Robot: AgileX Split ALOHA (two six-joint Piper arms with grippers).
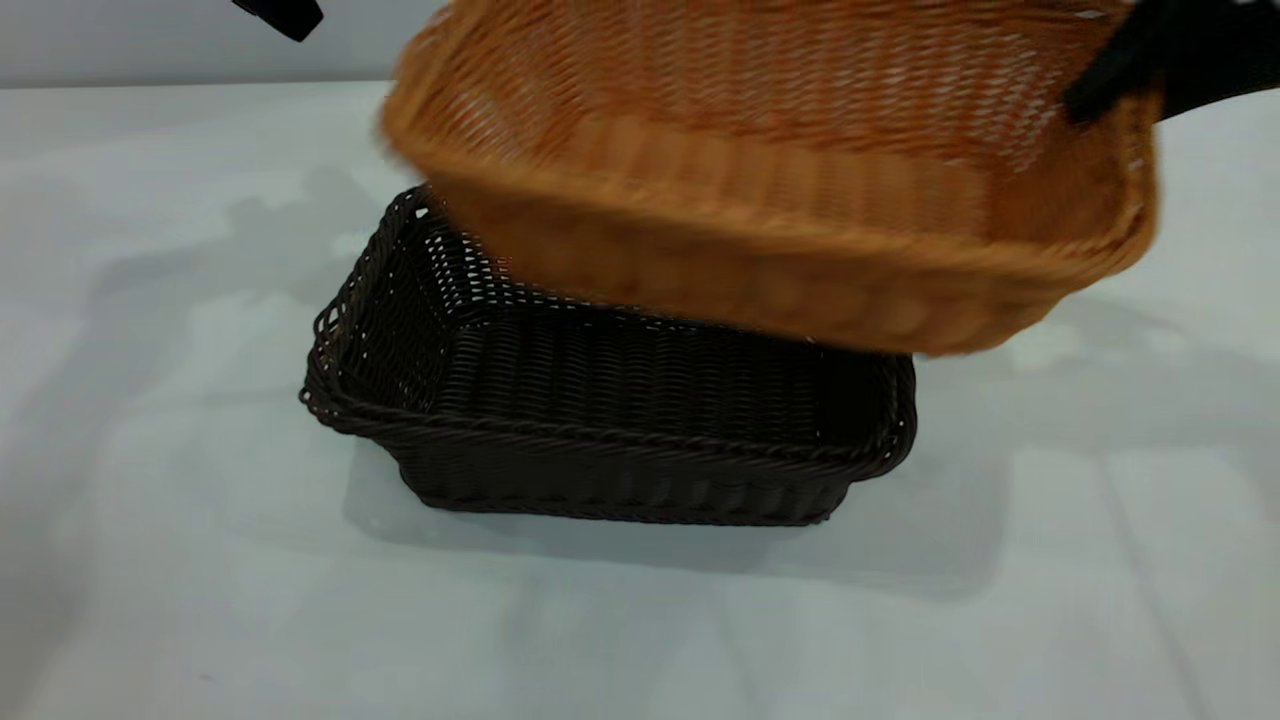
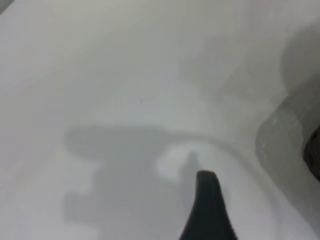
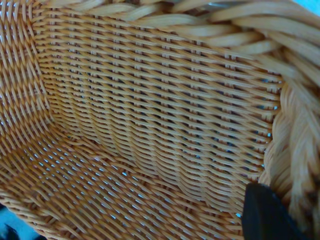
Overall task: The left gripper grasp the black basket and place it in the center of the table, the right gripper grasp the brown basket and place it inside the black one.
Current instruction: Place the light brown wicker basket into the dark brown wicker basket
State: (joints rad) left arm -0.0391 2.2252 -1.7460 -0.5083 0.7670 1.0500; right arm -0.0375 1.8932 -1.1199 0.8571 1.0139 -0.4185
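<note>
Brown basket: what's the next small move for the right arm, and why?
Probably level it, move it left and lower it into the black basket. The right gripper holds the brown basket by its rim, tilted in the air above the black basket, which sits open on the table. The left gripper is off to the side.

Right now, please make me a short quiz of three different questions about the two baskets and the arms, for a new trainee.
1. True or false: the brown basket already rests inside the black basket.
2. Which gripper carries the brown basket? A) left gripper B) right gripper C) neither
3. Fill the blank: the black basket stands on the ____.

Key:
1. False. It hangs tilted in the air above the black basket.
2. B. The right gripper grips its rim at the exterior view's right; the left gripper is away at the top left, carrying nothing.
3. table.
</note>
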